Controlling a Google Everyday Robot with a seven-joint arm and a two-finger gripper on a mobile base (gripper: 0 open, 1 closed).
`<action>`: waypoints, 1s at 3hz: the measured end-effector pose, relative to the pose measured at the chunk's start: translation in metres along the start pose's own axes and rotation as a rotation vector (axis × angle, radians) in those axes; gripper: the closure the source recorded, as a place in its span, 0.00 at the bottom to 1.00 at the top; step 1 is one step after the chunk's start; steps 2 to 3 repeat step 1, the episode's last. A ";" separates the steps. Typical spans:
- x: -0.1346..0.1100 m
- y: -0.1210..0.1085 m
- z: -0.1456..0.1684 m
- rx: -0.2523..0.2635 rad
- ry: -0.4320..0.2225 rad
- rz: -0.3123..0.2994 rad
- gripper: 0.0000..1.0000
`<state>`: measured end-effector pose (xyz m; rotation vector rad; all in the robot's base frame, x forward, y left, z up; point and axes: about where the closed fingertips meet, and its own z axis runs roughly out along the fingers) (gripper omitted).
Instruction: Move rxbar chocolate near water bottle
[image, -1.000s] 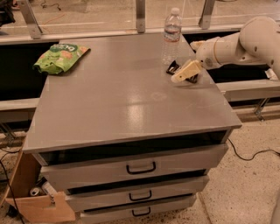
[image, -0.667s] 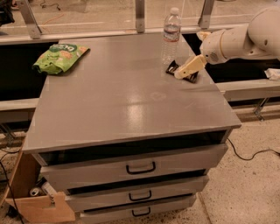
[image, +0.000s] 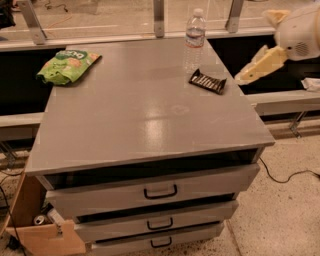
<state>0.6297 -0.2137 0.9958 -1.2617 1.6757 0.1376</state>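
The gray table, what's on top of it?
On the gray table: a green snack bag back left, a water bottle back right, the rxbar chocolate just in front of it. The gripper hangs beyond the right edge. Anything under the bag or bar is covered.

White arm comes in from upper right, with its rounded wrist housing high at the frame edge. Pale yellow pincer slants down and left from the wrist. It hangs in the air just off the desk's right edge, above surface level.
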 end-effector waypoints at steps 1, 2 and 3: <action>0.000 0.002 -0.011 0.002 0.007 -0.002 0.00; 0.000 0.002 -0.011 0.002 0.007 -0.002 0.00; 0.000 0.002 -0.011 0.002 0.007 -0.002 0.00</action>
